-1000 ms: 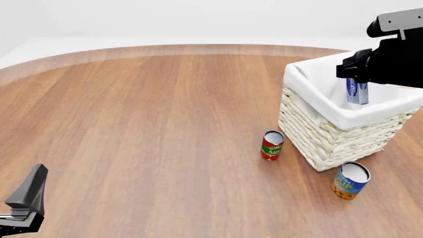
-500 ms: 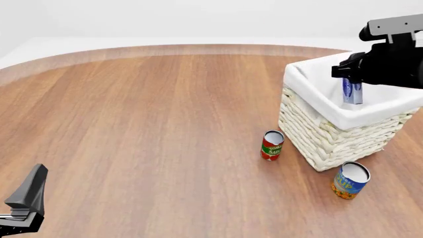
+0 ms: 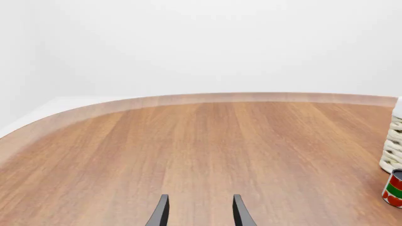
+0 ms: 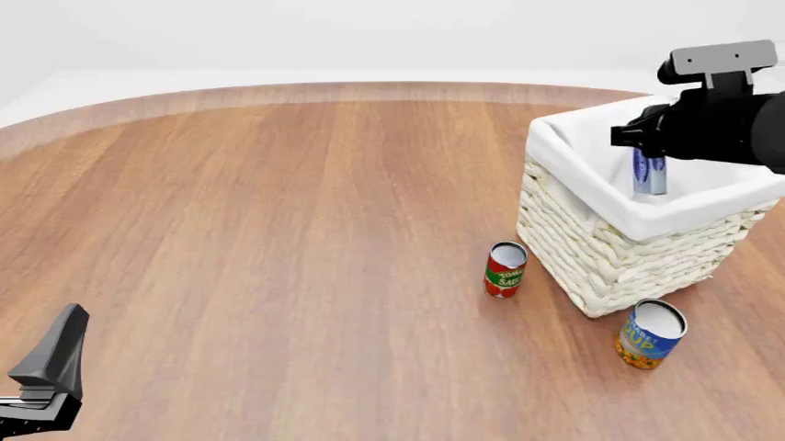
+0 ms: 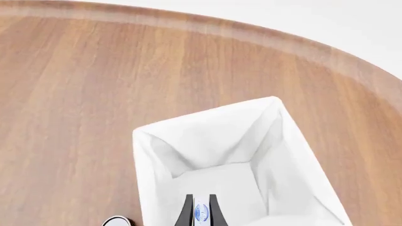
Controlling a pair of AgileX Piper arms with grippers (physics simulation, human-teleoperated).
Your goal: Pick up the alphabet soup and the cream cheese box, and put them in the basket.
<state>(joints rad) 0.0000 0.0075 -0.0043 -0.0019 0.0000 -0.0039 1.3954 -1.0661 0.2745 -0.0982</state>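
The white wicker basket (image 4: 613, 253) stands at the right of the table; the right wrist view looks down into its cloth liner (image 5: 207, 136). My right gripper (image 4: 646, 165) hangs over the basket's inside, shut on the cream cheese box (image 4: 648, 184), a thin blue and white carton held on edge between the fingers (image 5: 187, 213). The box (image 5: 201, 214) shows between them in the right wrist view. On the table in front of the basket stands the alphabet soup (image 4: 649, 333), upright. My left gripper (image 3: 199, 216) is open and holds nothing, low at the near left (image 4: 50, 367).
A red and green tomato sauce can (image 4: 505, 269) stands upright just left of the basket's near corner, and its edge shows in the left wrist view (image 3: 394, 188). The wooden table's curved far edge (image 4: 307, 90) runs behind everything.
My right gripper has shifted slightly left over the basket with the cream cheese box still held. The left arm and both cans have not moved.
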